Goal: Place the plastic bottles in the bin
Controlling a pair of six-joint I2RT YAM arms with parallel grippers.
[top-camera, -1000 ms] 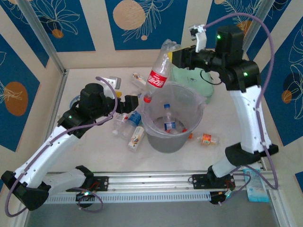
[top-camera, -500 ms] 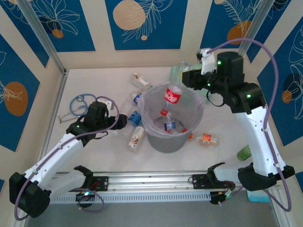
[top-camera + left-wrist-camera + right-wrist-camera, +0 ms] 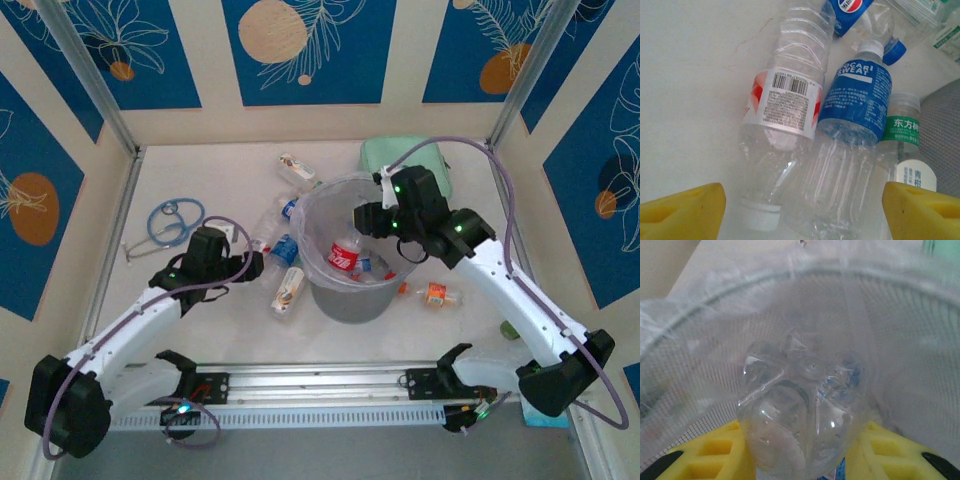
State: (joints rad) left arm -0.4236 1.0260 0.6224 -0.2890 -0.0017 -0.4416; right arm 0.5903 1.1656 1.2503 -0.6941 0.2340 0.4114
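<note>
Right hand (image 3: 370,221) lowered with red-labelled bottle (image 3: 345,256) into bin (image 3: 345,300), left hand (image 3: 252,263) drawn nearer, narrowing over table bottles (image 3: 283,248)

The plastic bottles (image 3: 801,37) are clear, glossy and ribbed, with slick printed labels (image 3: 856,97); the crumpled bottle (image 3: 800,405) is thin and shiny. A filmy clear bag (image 3: 690,340) lines the matt grey bin (image 3: 345,300). The counter (image 3: 690,75) is smooth, matt white.

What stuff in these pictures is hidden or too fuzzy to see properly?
- Right wrist view: the held bottle shows its base; cap and label lie behind it.
- Right wrist view: the bin floor is blurred by its plastic liner.
- Left wrist view: the top edge cuts off the Pepsi-labelled bottle.
- Top view: a green thing is half hidden by the right arm; unidentifiable.
</note>
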